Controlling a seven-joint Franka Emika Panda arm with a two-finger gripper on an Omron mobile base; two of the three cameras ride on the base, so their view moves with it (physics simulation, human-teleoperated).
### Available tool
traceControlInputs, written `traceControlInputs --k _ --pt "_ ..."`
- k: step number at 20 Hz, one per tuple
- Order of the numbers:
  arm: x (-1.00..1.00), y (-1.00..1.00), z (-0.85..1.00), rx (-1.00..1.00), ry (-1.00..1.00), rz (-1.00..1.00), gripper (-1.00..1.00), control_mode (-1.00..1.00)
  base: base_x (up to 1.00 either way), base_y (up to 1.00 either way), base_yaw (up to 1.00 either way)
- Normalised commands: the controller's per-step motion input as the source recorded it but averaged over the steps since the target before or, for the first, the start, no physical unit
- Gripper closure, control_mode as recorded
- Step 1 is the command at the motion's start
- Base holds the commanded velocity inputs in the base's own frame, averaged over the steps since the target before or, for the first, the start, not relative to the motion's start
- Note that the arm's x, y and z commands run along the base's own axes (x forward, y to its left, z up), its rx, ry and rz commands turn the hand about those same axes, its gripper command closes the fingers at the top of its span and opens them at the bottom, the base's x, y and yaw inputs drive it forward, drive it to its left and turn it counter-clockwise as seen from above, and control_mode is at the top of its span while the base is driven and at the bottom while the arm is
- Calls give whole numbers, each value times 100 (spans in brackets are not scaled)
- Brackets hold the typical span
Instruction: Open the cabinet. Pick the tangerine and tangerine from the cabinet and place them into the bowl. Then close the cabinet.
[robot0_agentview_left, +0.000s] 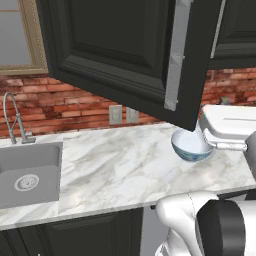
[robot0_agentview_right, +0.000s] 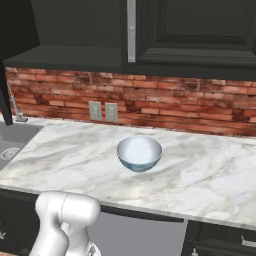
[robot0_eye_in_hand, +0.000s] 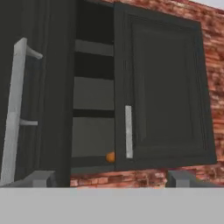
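Gripper (robot0_eye_in_hand: 111, 177) fingers stand wide apart, holding nothing, facing the cabinet (robot0_eye_in_hand: 166, 87). Left door (robot0_eye_in_hand: 39, 87) hangs swung open, exposing one tangerine (robot0_eye_in_hand: 110, 156) on the bottom shelf. Bowl (robot0_agentview_right: 139, 153) waits on the counter (robot0_agentview_right: 200, 175) below, empty.

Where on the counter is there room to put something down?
The marble counter is bare between the sink and the bowl, and again right of the bowl. In front of the brick wall's outlets is bare too. Crowded only at the bowl itself.
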Motion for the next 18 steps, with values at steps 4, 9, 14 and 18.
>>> traceControlInputs --k 4,9,14,18 --pt "31 -73 0 25 18 28 -100 -100 0 0 0" --pt "40 -45 -17 15 30 34 -100 -100 0 0 0" --pt "75 -7 -27 15 26 26 -100 -100 0 0 0" --pt "93 0 -26 13 27 21 -100 -100 0 0 0"
